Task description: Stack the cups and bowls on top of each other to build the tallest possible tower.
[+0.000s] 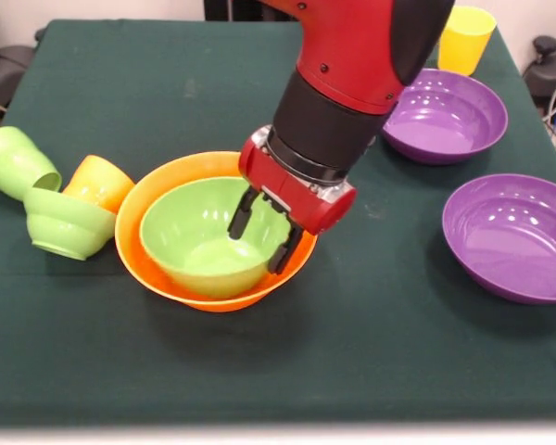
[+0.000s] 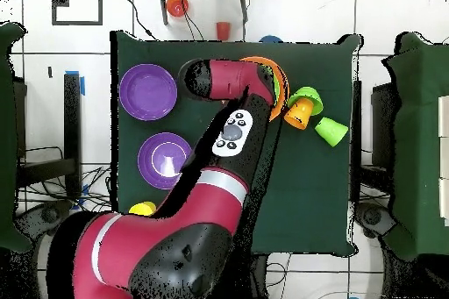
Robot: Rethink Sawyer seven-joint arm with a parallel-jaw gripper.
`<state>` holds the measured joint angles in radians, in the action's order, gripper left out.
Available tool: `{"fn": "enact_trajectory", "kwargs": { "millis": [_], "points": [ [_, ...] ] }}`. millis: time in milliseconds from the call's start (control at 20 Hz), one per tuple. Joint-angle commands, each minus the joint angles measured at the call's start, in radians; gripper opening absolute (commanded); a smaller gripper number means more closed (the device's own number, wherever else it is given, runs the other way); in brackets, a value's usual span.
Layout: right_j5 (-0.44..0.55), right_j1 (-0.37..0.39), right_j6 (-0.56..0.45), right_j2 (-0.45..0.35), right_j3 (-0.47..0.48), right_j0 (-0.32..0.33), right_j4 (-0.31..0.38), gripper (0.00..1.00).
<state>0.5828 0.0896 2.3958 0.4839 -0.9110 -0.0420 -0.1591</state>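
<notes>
A medium light green bowl (image 1: 204, 246) sits nested in the large orange bowl (image 1: 139, 255), left of the table's middle. My gripper (image 1: 261, 235) hangs low over the green bowl's right side with its fingers apart and the bowl's rim between them. One finger (image 1: 241, 215) is inside the bowl, the other is at its right rim. A light green cup (image 1: 14, 159) lies on its side at the left, next to a tipped orange cup (image 1: 97, 183) and a tipped small light green bowl (image 1: 65, 222). A yellow cup (image 1: 465, 39) stands at the far right. In the overhead view my arm hides the gripper.
Two purple bowls (image 1: 445, 116) (image 1: 514, 236) stand upright on the right side. In the overhead view my arm (image 2: 230, 133) crosses the table; the purple bowls (image 2: 147, 91) (image 2: 163, 157) lie left of it. A small red cup (image 2: 223, 29) lies on the floor beyond the table.
</notes>
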Motion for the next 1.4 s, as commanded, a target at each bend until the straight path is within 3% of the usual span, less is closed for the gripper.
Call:
{"fn": "enact_trajectory", "kwargs": {
  "millis": [50,300,550,700,850,1050,1150,1400],
  "points": [
    [-0.034,0.040,-0.078,-0.153,-0.096,0.044,0.057,1.00],
    [-0.016,0.095,-0.126,-0.178,-0.141,0.070,0.069,1.00],
    [0.047,0.340,-0.279,-0.258,-0.340,0.135,0.073,1.00],
    [0.058,0.429,-0.336,-0.319,-0.417,0.200,0.072,1.00],
    [-0.058,0.498,-0.380,-0.438,-0.541,0.310,0.074,1.00],
    [-0.274,0.522,-0.324,-0.603,-0.678,0.445,0.121,1.00],
    [-0.317,0.526,-0.305,-0.651,-0.706,0.484,0.154,1.00],
    [-0.321,0.541,-0.277,-0.710,-0.747,0.547,0.230,1.00]
  ]
}}
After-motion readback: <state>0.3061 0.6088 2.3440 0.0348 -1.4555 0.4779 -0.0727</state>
